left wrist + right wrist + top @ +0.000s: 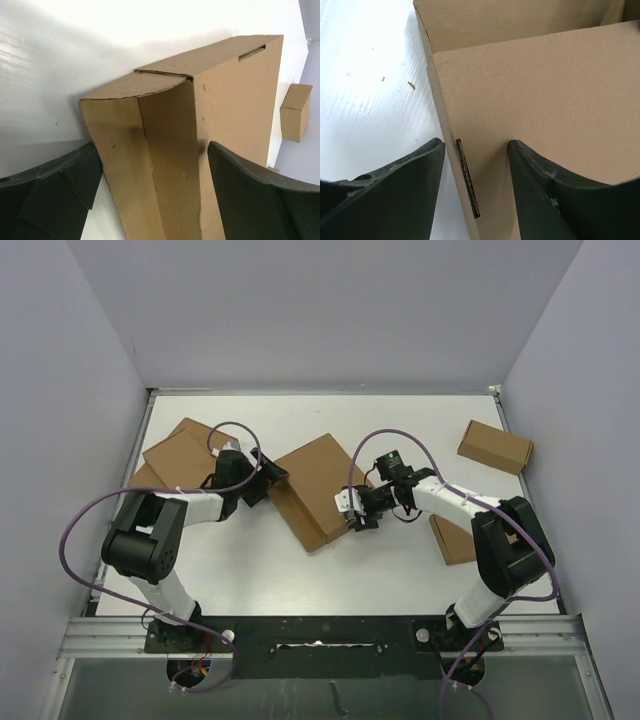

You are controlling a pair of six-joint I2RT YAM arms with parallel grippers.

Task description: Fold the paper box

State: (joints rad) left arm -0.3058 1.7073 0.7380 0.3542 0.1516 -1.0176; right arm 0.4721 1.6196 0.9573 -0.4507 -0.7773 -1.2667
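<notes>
We saw the paper box (318, 485) lying near the ctr of the table (400, 420), turned at an angle btw the two arms. It was partly folded, w/ a broad flat panel facing up and a lower strip along its near-left side. In the left wrist view the box showed a tall wall w/ a slot (251, 52) cut near its top edge. A rounded tab lay over the corner, and a long flap (150, 190) ran down toward the cam.

The left gripper (268, 480) sat at the box's left corner. Its jaws stood wide apart, w/ that flap passing btw the fingers (55, 190). We couldn't tell whether either finger pressed on the cardboard.

The right gripper (352, 510) sat at the box's near-right edge. In the right wrist view its jaws were apart too, straddling that edge. One finger (395, 195) hung over bare table just beside the edge, and the other was over the top panel.

Further out, a small closed box (495, 447) lay near the far-right corner, well apart from the paper box. A flat brown piece (452, 538) lay partly under the right arm. A stack of flat cardboard (180, 455) lay at the left, behind the left arm. Purple cables (85, 515) looped off both arms.
</notes>
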